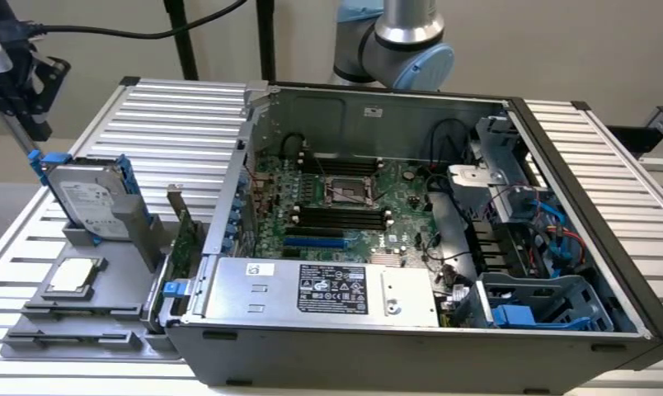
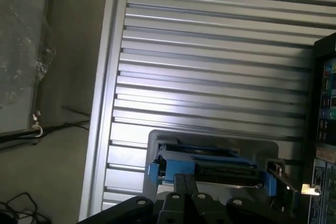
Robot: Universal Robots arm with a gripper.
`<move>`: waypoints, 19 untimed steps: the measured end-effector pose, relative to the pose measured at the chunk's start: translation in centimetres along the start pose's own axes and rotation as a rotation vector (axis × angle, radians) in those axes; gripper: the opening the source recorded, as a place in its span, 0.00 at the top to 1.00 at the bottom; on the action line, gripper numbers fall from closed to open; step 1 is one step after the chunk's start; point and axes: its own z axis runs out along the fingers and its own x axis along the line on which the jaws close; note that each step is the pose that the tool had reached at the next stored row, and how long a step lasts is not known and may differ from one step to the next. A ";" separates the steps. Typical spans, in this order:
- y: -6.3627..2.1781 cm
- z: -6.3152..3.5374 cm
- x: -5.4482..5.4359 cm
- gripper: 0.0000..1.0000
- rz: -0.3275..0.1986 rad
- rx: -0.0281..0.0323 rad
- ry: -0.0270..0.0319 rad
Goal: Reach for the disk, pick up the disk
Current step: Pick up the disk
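1. Spanning the frame: ribbed metal table. It carries everything.
2. Open computer case sits mid-table with its motherboard exposed. It is not part of this job. Its wall is near the disk on the exterior view's right, so a sideways swing on lifting could knock it.
3. Robot arm stands behind the case.
4. Grey holder tray sits at the exterior view's left, just beside the case. Its slot walls hug the disk's lower part. Risk: a tilted pull could jam the disk in the slot or drag the tray along.
5. Gripper hangs close over the disk's top edge, at the corner farthest from the case. It is shut, holding nothing. Risk: an off-centre hold at a corner lets the disk pivot or slip.
6. Disk stands on edge in the holder slot, upright, label facing out, not lifted. Its blue rails are plastic; clamping them instead of the metal could flex them.
7. Green expansion card stands between disk and case. It could be clipped.
8. CPU chip lies flat on the tray below the disk. A dropped disk could land on it.
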 end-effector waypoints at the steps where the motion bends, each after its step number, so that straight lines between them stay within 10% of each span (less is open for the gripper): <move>1: 0.00 0.00 0.0 0.89 -0.018 0.0001 0.0006; 19: -0.01 0.00 0.0 0.89 -0.346 0.0002 0.0107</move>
